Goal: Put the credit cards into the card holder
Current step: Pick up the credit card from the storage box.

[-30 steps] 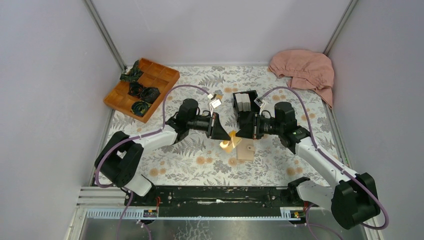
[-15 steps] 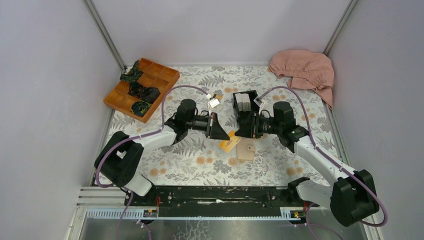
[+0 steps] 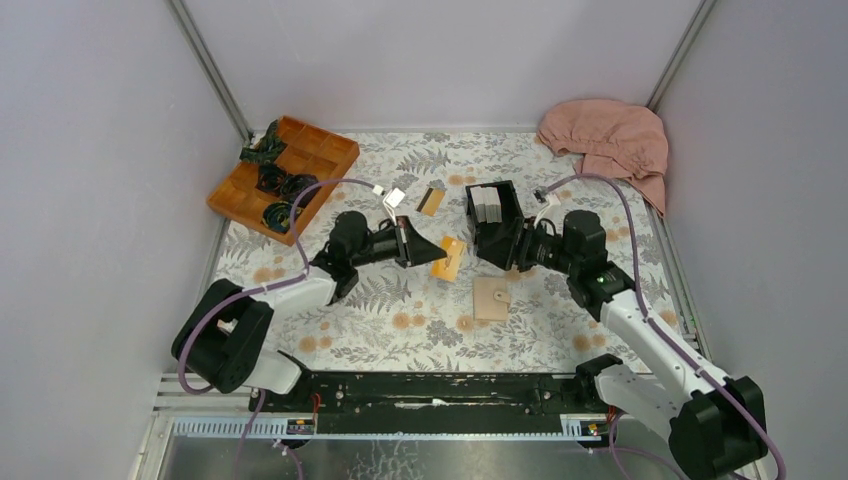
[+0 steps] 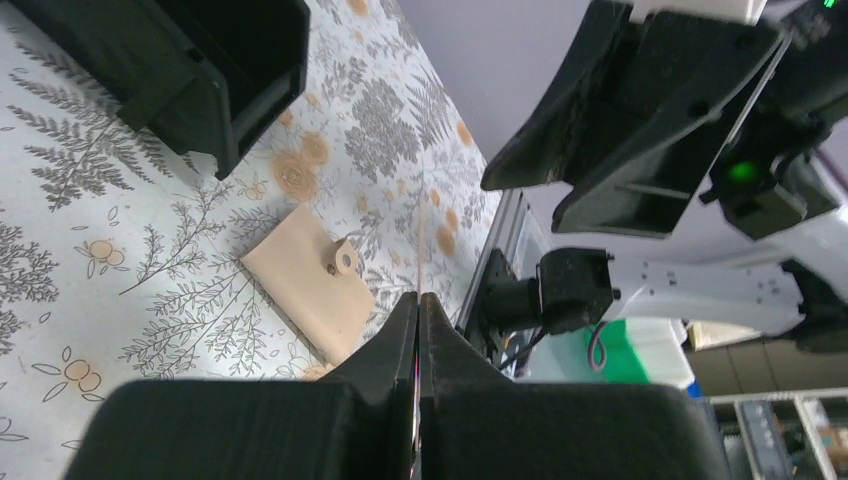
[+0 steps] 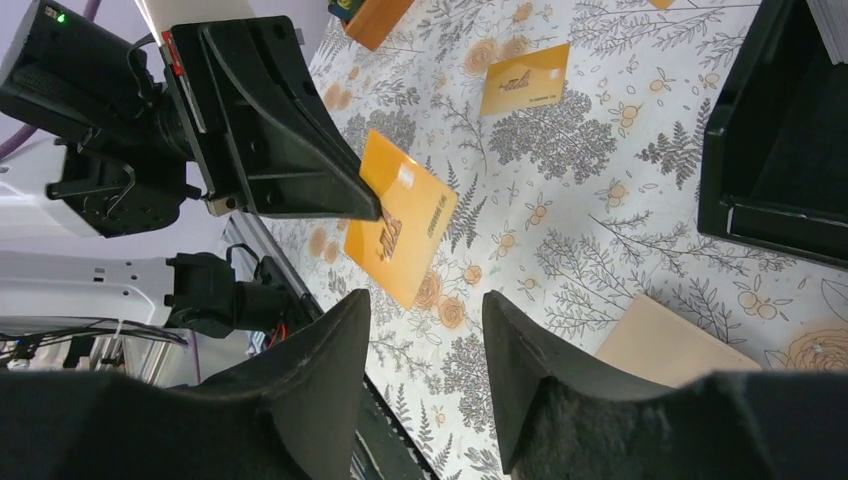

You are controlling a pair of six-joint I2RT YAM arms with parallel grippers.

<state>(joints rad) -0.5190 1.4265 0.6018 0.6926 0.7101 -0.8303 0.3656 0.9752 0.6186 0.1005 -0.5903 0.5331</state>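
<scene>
Left gripper (image 3: 436,254) is clamped shut on one orange card (image 5: 402,235), pinching it by its edge. The card juts out past the fingertips, tilted, and seems to be clear of the flowered table (image 3: 380,330). From the left wrist camera the card is only a thin line between the pressed-together fingers.

Right gripper (image 5: 425,305) faces it from the right with its jaws about half open and nothing between them. It hangs just near of the black box (image 3: 496,238) and is not touching the card.

The tan wallet (image 3: 491,298) lies folded shut and flat on the table, snap tab up. It sits near of both grippers, slightly right of the held card and apart from it.

A second card (image 3: 431,201) lies flat on the table farther back, just left of the black box, with a dark band visible from above.

Far left there's an orange compartment tray (image 3: 300,135) with dark items in it. A pink cloth (image 3: 610,140) is heaped in the far right corner.
</scene>
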